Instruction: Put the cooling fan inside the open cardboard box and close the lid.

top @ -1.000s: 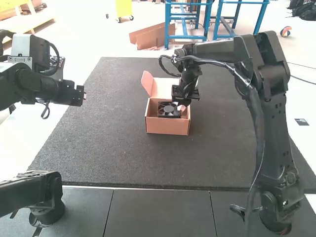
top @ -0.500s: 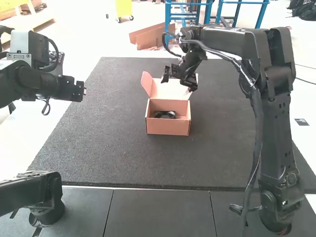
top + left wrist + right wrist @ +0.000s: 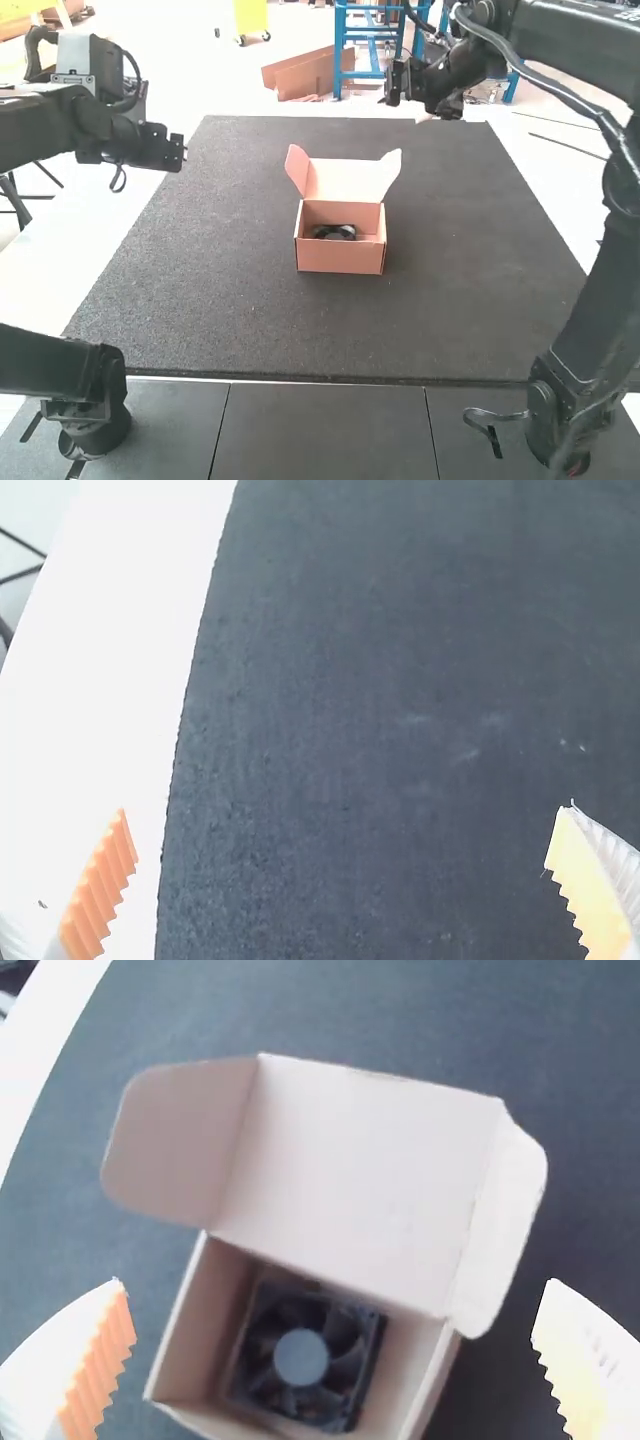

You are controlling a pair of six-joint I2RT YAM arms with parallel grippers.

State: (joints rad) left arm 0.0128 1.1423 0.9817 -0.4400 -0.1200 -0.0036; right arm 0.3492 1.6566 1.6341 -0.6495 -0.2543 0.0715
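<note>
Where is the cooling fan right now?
The cooling fan lies flat on the floor of the open cardboard box, near the middle of the mat in the high view, with the lid standing open behind it.

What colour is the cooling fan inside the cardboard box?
The cooling fan is black with a grey round hub; the right wrist view shows it best.

The high view looks forward and down from behind the arms, taking in the whole mat [image 3: 220, 300] and the box [image 3: 340, 252]. The right wrist view looks down into that box from close above. The left wrist view faces the mat's left edge, close.
</note>
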